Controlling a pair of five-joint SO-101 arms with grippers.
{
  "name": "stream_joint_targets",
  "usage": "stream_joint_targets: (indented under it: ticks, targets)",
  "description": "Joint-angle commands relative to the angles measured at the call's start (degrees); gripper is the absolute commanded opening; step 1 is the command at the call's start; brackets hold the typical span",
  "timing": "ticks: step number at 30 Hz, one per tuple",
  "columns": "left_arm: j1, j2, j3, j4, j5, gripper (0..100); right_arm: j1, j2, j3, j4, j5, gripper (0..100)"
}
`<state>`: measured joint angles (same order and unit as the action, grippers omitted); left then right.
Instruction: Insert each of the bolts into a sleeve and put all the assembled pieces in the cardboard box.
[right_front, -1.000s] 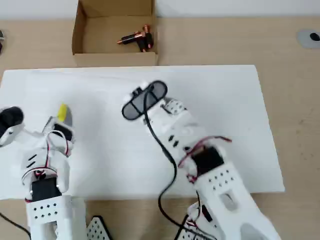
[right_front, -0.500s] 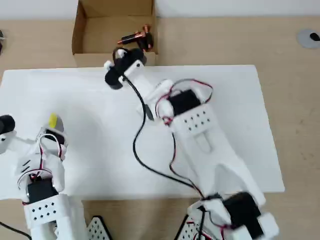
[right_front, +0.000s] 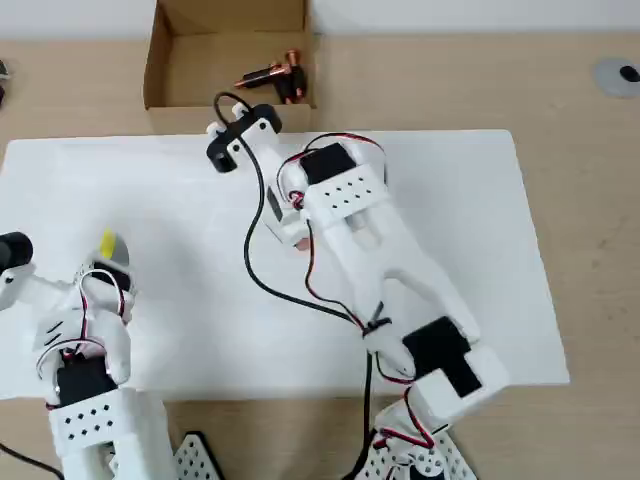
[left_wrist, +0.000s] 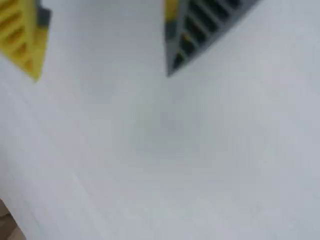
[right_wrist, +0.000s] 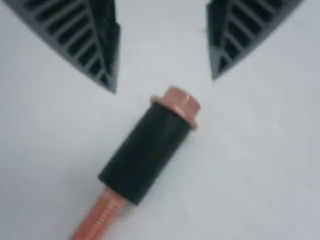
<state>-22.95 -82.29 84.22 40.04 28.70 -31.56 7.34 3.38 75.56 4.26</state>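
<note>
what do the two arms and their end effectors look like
Left arm and right arm: white shells, black motors, red wires; black cable along the right. Left end effector: one yellow finger, one grey ribbed. Right end effector: dark ribbed fingers.

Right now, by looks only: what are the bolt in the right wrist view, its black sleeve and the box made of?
Copper-coloured hex-head bolt: metal, copper or copper-plated, can't say which; soft sheen, threaded shank. Black cylindrical sleeve around it: matte and smooth, likely plastic or rubber. Brown open-topped box: plain cardboard, dull uncoated surface, folded flaps.
</note>
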Motion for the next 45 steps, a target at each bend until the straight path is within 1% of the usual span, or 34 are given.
stream_joint_targets:
  ticks: [1, 7, 12, 18, 21, 27, 34, 45]
  targets:
    - [-0.44, -0.4, -0.26, 0.18, 0.35, 18, -0.31, 1.45, -3.12, -1.58, -3.43, 16.0]
    - [-0.44, -0.31, -0.26, 0.18, 0.26, 18, -0.04, 4.0, -2.95, -3.78, -8.97, 16.0]
    - [-0.44, -0.22, -0.26, 0.18, 0.26, 18, 0.04, 5.67, -3.03, -5.71, -10.64, 16.0]
    - [-0.53, -0.31, -0.26, 1.05, 0.26, 18, 3.38, 9.8, -3.12, -8.53, -12.4, 16.1]
    - [-0.53, -0.4, -0.35, 2.55, 0.26, 18, 3.56, 10.86, -3.12, -10.11, -12.48, 16.1]
    - [-2.02, -0.4, -0.35, 2.55, 0.26, 18, 3.3, 11.12, -3.12, -11.25, -12.31, 16.1]
    - [-2.11, -0.4, -0.35, 2.55, 0.26, 18, 3.3, 11.21, -2.59, -11.25, -12.57, 16.1]
    - [-2.2, -0.4, -0.35, 2.64, 0.26, 18, 3.3, 11.21, 2.24, -12.92, -13.63, 16.1]
